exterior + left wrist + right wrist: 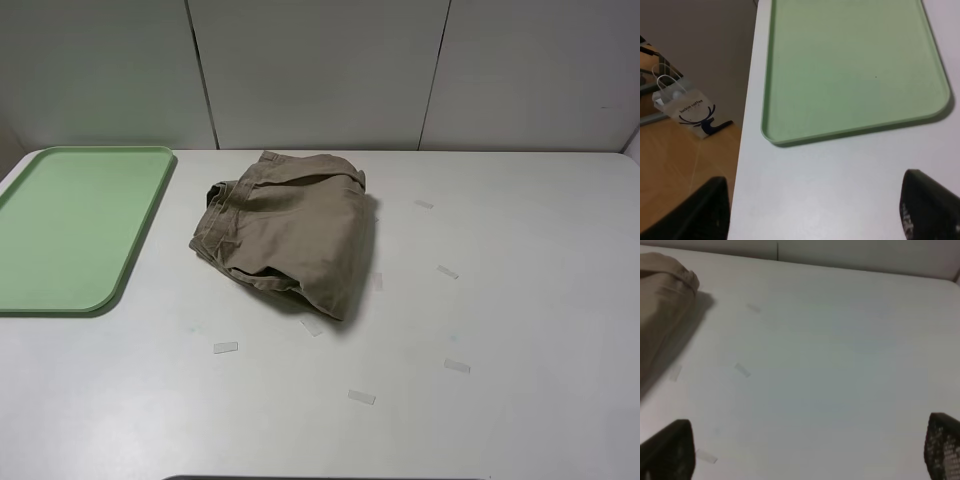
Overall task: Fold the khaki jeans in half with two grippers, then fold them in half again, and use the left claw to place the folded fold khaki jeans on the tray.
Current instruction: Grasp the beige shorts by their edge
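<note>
I saw white surface (540, 320) under even light | pale panelled wall (320, 70) behind, dark seams | wood floor (675, 170) with paper bag (687, 107)

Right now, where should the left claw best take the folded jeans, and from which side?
Probably the edge of the jeans facing the tray, at the bunched waistband, coming in from the tray side. The layers look stacked and exposed there, so the open left claw could pinch them all together.
</note>
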`<state>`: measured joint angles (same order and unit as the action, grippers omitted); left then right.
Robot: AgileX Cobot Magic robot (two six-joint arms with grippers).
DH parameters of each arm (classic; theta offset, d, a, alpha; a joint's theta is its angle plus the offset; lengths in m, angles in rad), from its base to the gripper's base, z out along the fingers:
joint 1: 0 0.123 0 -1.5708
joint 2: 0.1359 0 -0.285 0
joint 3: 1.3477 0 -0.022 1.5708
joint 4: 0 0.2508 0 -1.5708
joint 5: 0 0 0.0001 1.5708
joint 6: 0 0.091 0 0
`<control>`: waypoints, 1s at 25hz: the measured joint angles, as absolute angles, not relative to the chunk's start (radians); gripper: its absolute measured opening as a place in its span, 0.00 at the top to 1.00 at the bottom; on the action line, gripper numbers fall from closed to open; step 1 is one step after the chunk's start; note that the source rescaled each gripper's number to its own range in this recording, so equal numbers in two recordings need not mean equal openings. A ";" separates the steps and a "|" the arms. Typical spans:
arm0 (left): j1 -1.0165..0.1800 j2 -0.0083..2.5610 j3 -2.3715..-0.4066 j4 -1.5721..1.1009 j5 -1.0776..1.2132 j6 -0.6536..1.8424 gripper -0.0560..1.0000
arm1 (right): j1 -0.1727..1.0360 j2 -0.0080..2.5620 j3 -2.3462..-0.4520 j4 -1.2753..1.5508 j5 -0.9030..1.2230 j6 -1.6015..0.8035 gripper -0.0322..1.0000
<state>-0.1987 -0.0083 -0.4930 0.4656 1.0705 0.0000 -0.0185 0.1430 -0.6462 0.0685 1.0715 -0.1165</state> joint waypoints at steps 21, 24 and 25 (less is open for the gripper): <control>-0.199 -0.008 -0.493 0.466 1.070 0.000 0.26 | -0.018 0.025 -0.500 0.099 1.031 -0.110 0.00; -0.199 -0.008 -0.493 0.466 1.070 0.000 0.26 | -0.018 0.025 -0.500 0.098 1.029 -0.110 0.00; -0.199 -0.008 -0.493 0.466 1.070 0.000 0.26 | -0.018 0.025 -0.500 0.098 1.029 -0.110 0.00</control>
